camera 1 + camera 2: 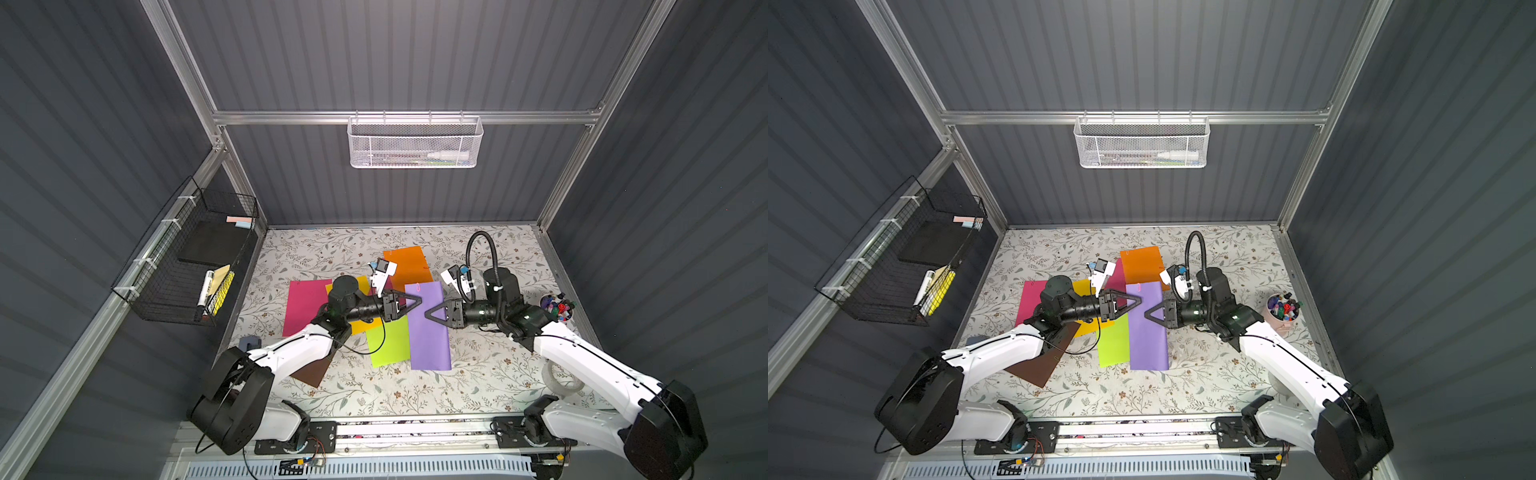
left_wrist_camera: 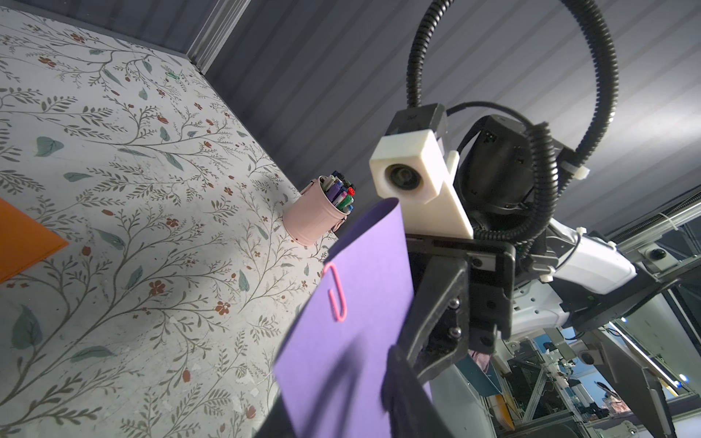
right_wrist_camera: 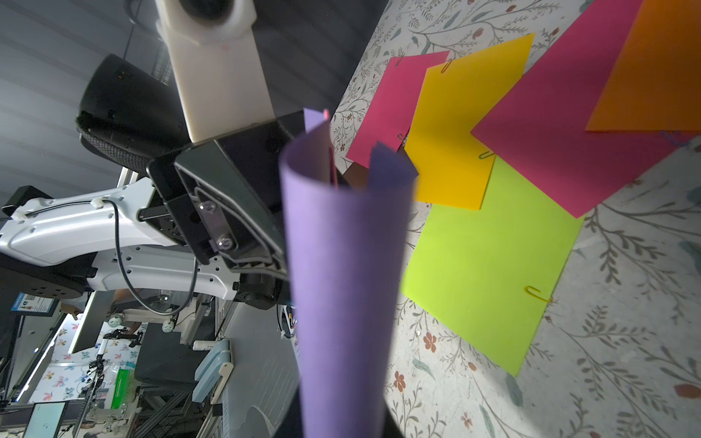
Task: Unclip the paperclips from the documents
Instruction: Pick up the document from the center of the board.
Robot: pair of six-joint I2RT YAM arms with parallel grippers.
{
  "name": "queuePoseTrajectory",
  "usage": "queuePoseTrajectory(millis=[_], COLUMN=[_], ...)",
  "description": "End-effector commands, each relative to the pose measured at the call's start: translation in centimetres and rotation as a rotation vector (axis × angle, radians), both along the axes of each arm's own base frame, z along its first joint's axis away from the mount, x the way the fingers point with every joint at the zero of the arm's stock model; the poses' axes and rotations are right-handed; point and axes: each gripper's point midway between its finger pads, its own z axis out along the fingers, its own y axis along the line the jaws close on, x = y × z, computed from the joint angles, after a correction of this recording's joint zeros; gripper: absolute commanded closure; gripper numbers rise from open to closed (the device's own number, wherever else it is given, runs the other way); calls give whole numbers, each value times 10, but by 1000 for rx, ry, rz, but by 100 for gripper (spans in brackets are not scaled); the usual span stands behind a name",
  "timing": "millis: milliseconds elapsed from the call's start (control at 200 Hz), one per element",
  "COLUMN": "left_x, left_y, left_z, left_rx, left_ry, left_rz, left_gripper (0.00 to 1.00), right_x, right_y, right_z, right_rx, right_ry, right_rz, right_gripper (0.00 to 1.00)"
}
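Across the floral-patterned tabletop spread six rectangular paper sheets, overlapping; a seventh, purple, is held above them. Both top views show the purple sheet at centre, the lime-green sheet beside it at 9 o'clock, the orange sheet at 12 o'clock, and the yellow sheet, one magenta sheet and the brown sheet between 8 and 9 o'clock. The second magenta sheet, mostly hidden from above, is plain in the right wrist view, which also shows the purple sheet's far end raised and curled.

Two grippers meet there. The right gripper, from 3 o'clock, pinches its edge. The left gripper, from 9 o'clock, sits at the opposite edge; I cannot tell whether its jaws have met.

One pink bucket-shaped cup of markers stands at 3 o'clock.

One pink wire paperclip on the purple sheet shows best in the left wrist view. The right wrist view adds more, among them an orange clip on yellow, a green clip at yellow's edge, and a yellow clip on lime.
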Motion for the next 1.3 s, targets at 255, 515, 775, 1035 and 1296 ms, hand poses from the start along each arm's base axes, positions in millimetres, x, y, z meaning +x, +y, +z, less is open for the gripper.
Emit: queuePoseTrajectory(millis=[255,515,775,1035,1296], left_x=[6,21,26,12,-30], left_y=[-4,-2,6,3,-25], left_z=[9,9,3,7,23], left_rx=[15,227,404,502,526], left_ry=[-42,-149,-225,-316,-441], left_rz=[-3,30,18,-63,-205], left_gripper=[100,100,100,100,100], right_x=[1,7,16,20,23], right_y=[-4,-66,-118,-85,-48], right_z=[-12,-28,29,75,114], right_rx=[-67,-448,-564,-425,-189], right_ry=[-13,-156,-439,-719,-914], right_rz=[-18,-172,-318,-123,122], right_gripper=[67,14,1,1,7])
